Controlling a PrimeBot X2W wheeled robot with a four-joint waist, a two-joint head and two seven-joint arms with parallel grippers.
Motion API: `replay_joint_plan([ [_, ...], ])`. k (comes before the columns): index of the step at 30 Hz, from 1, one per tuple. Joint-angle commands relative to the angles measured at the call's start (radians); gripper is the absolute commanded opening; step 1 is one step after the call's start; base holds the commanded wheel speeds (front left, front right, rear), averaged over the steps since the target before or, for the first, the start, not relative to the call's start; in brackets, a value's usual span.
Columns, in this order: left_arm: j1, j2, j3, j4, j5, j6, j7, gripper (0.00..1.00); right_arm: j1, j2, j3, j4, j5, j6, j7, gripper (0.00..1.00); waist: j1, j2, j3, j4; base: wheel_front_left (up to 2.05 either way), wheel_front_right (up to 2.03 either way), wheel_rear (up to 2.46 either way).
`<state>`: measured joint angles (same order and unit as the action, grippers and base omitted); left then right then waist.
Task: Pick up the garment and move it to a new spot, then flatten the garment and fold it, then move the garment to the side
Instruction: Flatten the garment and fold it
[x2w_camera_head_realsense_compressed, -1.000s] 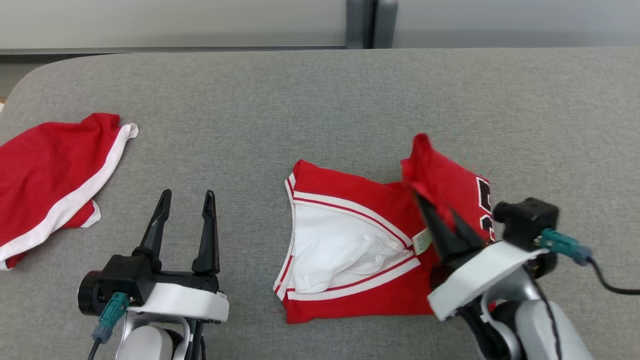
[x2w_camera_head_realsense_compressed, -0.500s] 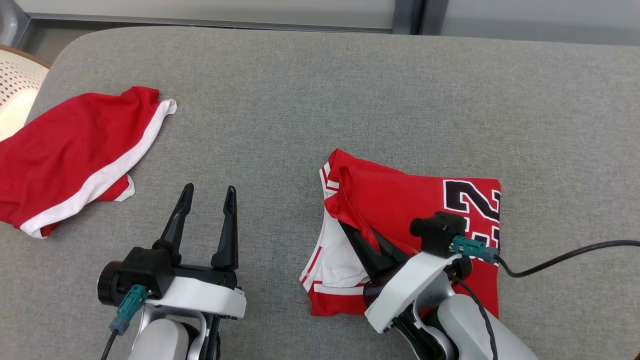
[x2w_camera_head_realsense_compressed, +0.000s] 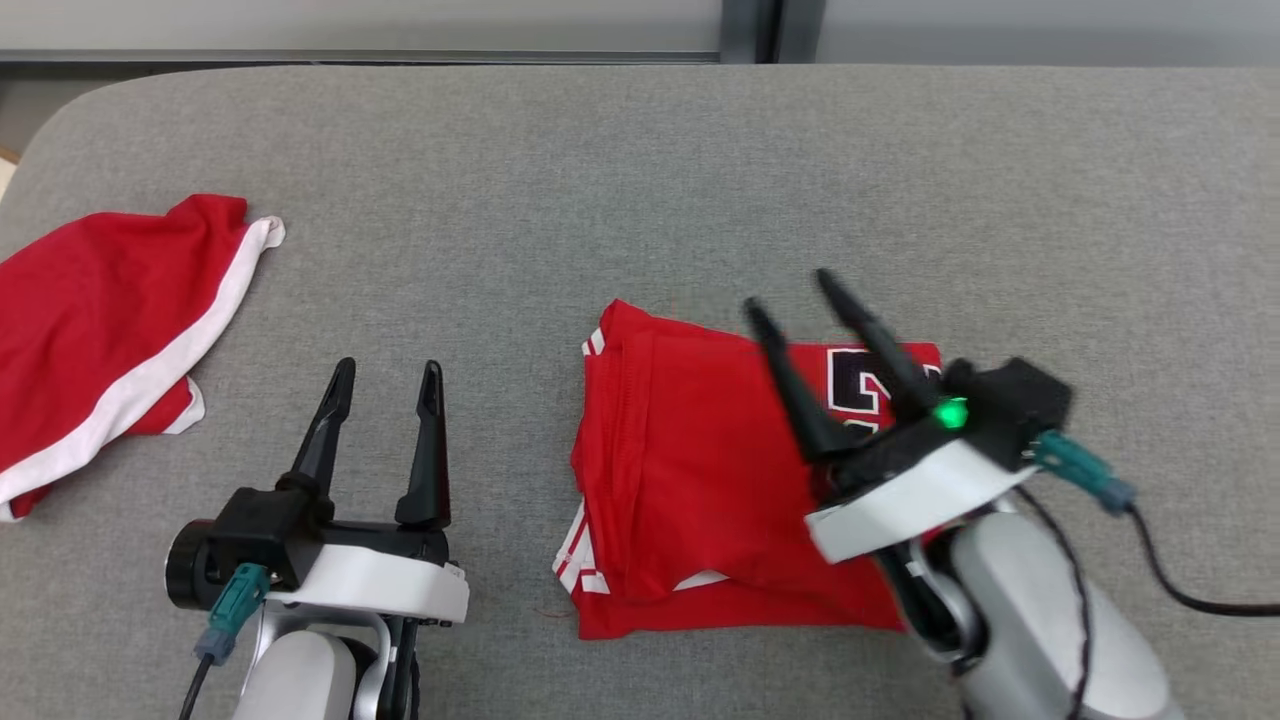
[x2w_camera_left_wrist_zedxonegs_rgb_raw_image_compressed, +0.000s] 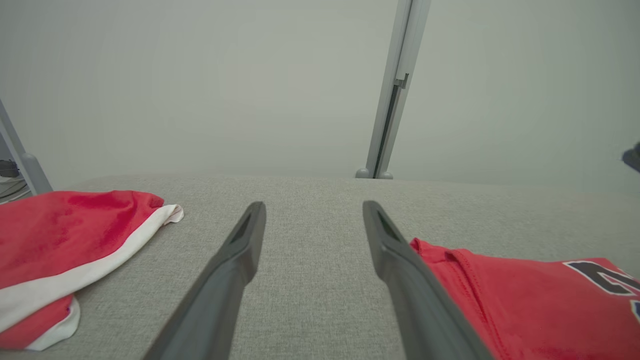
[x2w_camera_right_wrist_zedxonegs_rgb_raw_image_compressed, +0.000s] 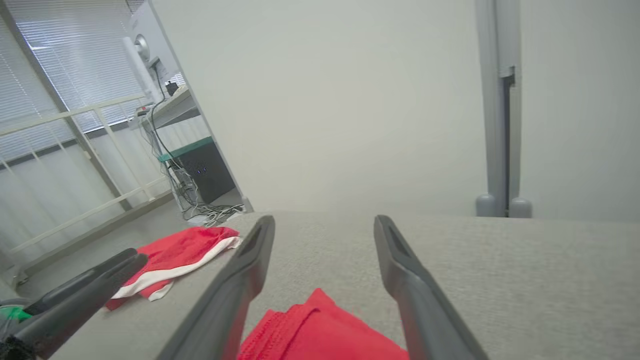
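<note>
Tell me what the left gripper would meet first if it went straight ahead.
Likely nothing: the left gripper points over bare grey table, between red garment and folded jersey; height unclear.

Spread right pincer (x2w_camera_head_realsense_compressed: 786, 290) over folded jersey (x2w_camera_head_realsense_compressed: 680, 450)

A grey woven fabric surface with a rounded corner (x2w_camera_head_realsense_compressed: 600, 180) spreads across the head view. At its far left lies a crumpled red cloth with a broad white stripe (x2w_camera_head_realsense_compressed: 100, 330), partly cut off by the picture's edge. Behind the surface's far edge, a grey upright metal post (x2w_camera_left_wrist_zedxonegs_rgb_raw_image_compressed: 395, 90) stands against a plain pale grey wall (x2w_camera_left_wrist_zedxonegs_rgb_raw_image_compressed: 200, 75). Off to one side are slatted window blinds (x2w_camera_right_wrist_zedxonegs_rgb_raw_image_compressed: 45, 60), a white railing (x2w_camera_right_wrist_zedxonegs_rgb_raw_image_compressed: 75, 150), a black box under a desk (x2w_camera_right_wrist_zedxonegs_rgb_raw_image_compressed: 207, 172) and tangled floor cables (x2w_camera_right_wrist_zedxonegs_rgb_raw_image_compressed: 200, 210).
</note>
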<state>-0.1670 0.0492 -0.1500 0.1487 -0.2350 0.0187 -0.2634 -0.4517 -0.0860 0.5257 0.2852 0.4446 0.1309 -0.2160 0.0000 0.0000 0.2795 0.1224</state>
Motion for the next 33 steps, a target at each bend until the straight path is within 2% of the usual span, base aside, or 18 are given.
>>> replay_joint_plan([
  [1, 0.006, 0.003, 0.007, 0.001, 0.009, 0.002, -0.001, 1.0, 0.03, -0.021, -0.042, -0.013, -0.018, 0.0, -0.008, 1.0, 0.0, 0.0, -0.008, -0.016, 0.0, 0.0, 0.0],
  [8, 0.022, 0.015, 0.044, 0.005, 0.02, -0.002, -0.001, 1.0, 0.194, -0.1, -0.376, -0.145, -0.134, 0.0, 0.03, 1.0, 0.0, 0.0, -0.035, -0.06, 0.0, 0.0, 0.0],
  [12, 0.041, 0.029, 0.067, 0.008, 0.025, 0.001, -0.001, 1.0, 0.298, -0.112, -0.491, -0.22, -0.165, 0.0, 0.073, 1.0, 0.0, 0.0, -0.053, -0.078, 0.0, 0.0, 0.0],
  [20, 0.092, 0.051, 0.077, 0.029, 0.03, -0.009, -0.001, 1.0, 0.412, -0.093, -0.517, -0.316, -0.177, 0.0, 0.136, 1.0, 0.0, 0.0, -0.127, -0.094, 0.0, 0.0, 0.0],
  [33, 0.227, 0.081, 0.073, 0.027, 0.023, 0.0, 0.023, 1.0, 0.561, -0.076, -0.518, -0.349, -0.157, 0.0, 0.197, 1.0, 0.0, 0.0, -0.282, -0.11, 0.0, 0.0, 0.0],
])
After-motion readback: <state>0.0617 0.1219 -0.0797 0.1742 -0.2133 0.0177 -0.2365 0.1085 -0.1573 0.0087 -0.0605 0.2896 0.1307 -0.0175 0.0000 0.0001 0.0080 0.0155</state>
